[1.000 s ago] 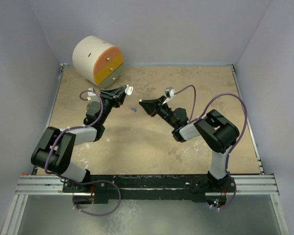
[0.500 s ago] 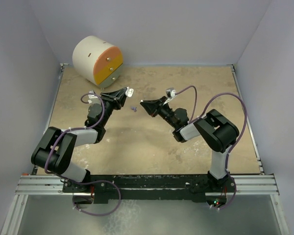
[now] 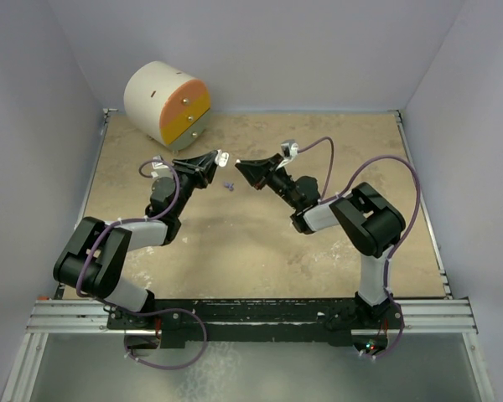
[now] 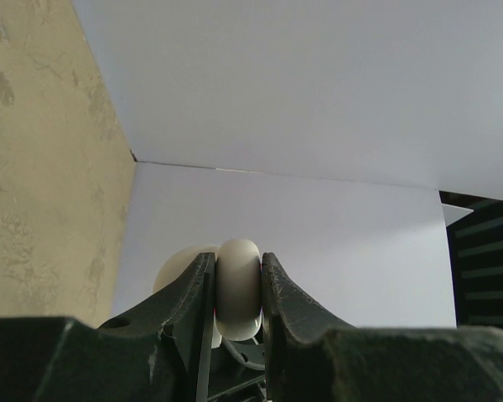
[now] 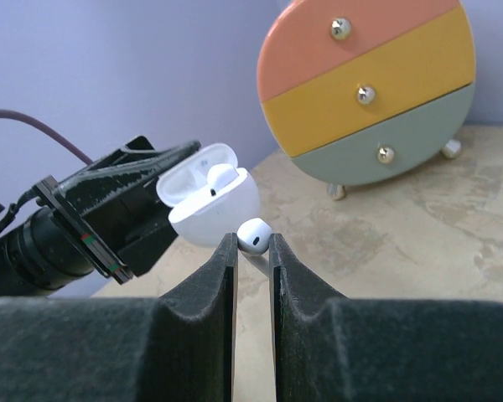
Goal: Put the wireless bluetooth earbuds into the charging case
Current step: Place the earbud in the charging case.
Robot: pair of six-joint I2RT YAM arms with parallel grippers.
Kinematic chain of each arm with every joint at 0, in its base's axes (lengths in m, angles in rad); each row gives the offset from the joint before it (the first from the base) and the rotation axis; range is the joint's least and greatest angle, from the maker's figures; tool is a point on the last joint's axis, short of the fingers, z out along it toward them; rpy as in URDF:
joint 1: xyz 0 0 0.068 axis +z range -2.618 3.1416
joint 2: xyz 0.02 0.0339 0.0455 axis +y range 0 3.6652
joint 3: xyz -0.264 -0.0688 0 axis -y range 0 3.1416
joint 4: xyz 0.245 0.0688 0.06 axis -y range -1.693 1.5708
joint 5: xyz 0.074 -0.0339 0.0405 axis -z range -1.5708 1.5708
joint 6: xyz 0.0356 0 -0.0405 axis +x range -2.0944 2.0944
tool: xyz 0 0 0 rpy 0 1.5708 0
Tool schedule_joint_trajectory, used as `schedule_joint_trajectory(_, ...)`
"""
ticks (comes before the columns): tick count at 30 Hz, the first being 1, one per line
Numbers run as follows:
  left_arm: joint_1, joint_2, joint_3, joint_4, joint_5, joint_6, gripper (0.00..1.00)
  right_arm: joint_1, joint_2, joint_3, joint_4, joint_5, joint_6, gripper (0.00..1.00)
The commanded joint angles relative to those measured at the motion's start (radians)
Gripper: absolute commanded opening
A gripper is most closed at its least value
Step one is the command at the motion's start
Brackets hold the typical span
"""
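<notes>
Setup's a tan, stone-look tabletop (image 3: 260,251) boxed in by pale lilac walls (image 3: 318,50), with a round drum-shaped mini drawer cabinet (image 5: 369,92) standing beyond both grippers at the back. The overhead view gives its cream shell and an orange, yellow and grey-green face. The right wrist view shows the whole front: peach, yellow and grey-green drawers, each with a small metal knob, on little feet.

The left gripper (image 4: 238,261) is clamped tight on the glossy white oval charging case (image 5: 210,201), held up off the table. Its own camera sees the case edge-on, just a smooth white lump pinched between the black fingers with wall behind, so you can't tell from there that the lid is open. The right wrist view settles it: lid flipped up, one white earbud (image 5: 222,174) already sitting inside.

The right gripper (image 5: 251,247) is nearly closed, pinching a second white earbud (image 5: 254,234) at its very tips. That one is a smooth little bulb with a dark slot on its side, just in front of the case. I can't tell if they touch.

From overhead the two grippers point at each other, tips close together. A tiny purple bit (image 3: 229,185) lies on the table just on the arm-base side of the gap between them, too small for any detail.
</notes>
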Motion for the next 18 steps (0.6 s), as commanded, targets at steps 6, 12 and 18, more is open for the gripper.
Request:
schedule_joint_trajectory(6, -0.005, -0.025, 0.069, -0.005, -0.022, -0.019, 0.0, -0.006, -0.049, 0.079, 0.741, -0.048, -0.03, 0.0)
schedule_joint_trajectory(12, -0.007, -0.023, 0.1, -0.04, -0.028, -0.013, 0.0, -0.007, -0.07, 0.09, 0.72, -0.058, -0.036, 0.0)
schedule_joint_trajectory(18, -0.012, -0.017, 0.104, -0.046, -0.032, -0.013, 0.0, -0.008, -0.089, 0.138, 0.706, -0.062, -0.041, 0.0)
